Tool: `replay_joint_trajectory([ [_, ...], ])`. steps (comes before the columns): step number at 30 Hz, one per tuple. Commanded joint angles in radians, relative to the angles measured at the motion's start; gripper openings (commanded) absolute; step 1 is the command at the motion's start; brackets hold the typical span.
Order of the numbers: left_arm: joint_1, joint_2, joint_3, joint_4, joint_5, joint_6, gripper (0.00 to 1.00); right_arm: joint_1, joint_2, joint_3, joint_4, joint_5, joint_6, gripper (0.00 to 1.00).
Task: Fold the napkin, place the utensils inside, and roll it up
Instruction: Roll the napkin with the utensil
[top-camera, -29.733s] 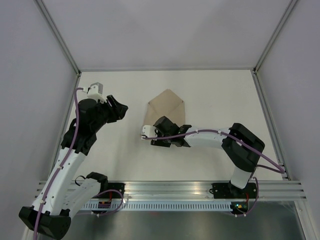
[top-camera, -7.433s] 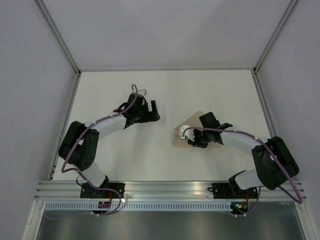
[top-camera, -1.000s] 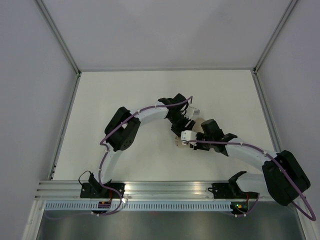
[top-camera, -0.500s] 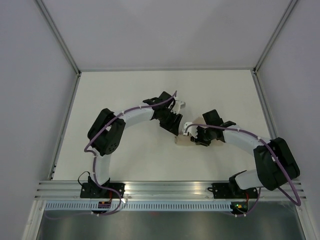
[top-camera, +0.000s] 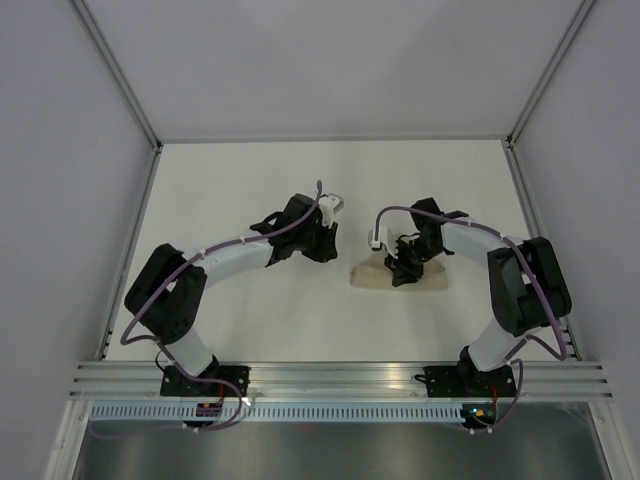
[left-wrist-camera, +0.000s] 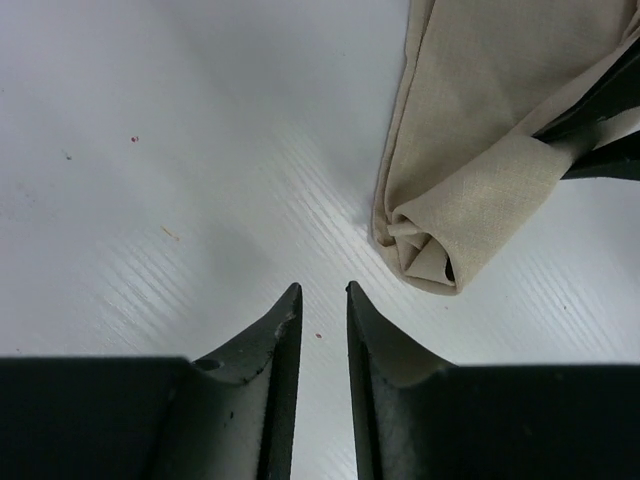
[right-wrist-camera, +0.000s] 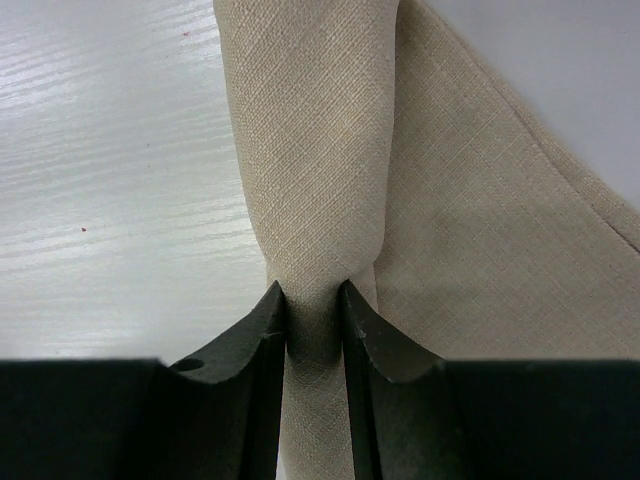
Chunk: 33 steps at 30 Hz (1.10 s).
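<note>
The beige napkin (top-camera: 432, 279) lies as a rolled bundle on the white table, right of centre. My right gripper (top-camera: 404, 270) comes down on its middle. In the right wrist view the gripper (right-wrist-camera: 313, 295) is shut on the napkin's (right-wrist-camera: 320, 150) rolled part, and a flat flap spreads out to the right. My left gripper (top-camera: 328, 248) hovers to the left of the roll, apart from it. In the left wrist view the left gripper (left-wrist-camera: 323, 292) shows a narrow gap with nothing in it. The roll's spiral end (left-wrist-camera: 425, 250) lies just beyond its tips. The utensils are out of view.
The white table (top-camera: 250, 180) is bounded by grey walls, with metal frame posts at the back corners. An aluminium rail (top-camera: 340, 375) carrying both arm bases runs along the near edge. The right gripper's dark fingers (left-wrist-camera: 600, 110) show at the left wrist view's upper right.
The left arm has drawn back to the left, away from the napkin, and its jaws have narrowed. The right gripper has kept its grip while shifting slightly right, leaving the roll more exposed.
</note>
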Motion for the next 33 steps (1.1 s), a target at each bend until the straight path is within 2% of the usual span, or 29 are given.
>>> replay_joint_trajectory([
  [1, -0.02, -0.068, -0.064, 0.149, -0.007, -0.017, 0.28, -0.023, 0.071, 0.027, -0.106, 0.005, -0.05, 0.08],
  [6, -0.118, -0.137, -0.177, 0.302, -0.043, 0.07, 0.24, -0.043, 0.14, 0.085, -0.171, -0.01, -0.07, 0.08],
  [7, -0.118, -0.146, -0.178, 0.325, -0.062, 0.087, 0.24, -0.046, 0.149, 0.091, -0.177, -0.01, -0.072, 0.08],
  [12, -0.273, -0.148, -0.182, 0.365, -0.174, 0.254, 0.31, -0.063, 0.192, 0.128, -0.206, -0.012, -0.076, 0.08],
  [17, -0.394, -0.043, -0.109, 0.353, -0.249, 0.448, 0.38, -0.072, 0.247, 0.176, -0.251, -0.018, -0.085, 0.08],
  [24, -0.451, 0.103, -0.052, 0.405, -0.316, 0.652, 0.45, -0.083, 0.321, 0.231, -0.312, -0.018, -0.099, 0.08],
  [33, -0.491, 0.237, -0.003, 0.482, -0.399, 0.81, 0.48, -0.092, 0.414, 0.303, -0.387, -0.012, -0.116, 0.07],
])
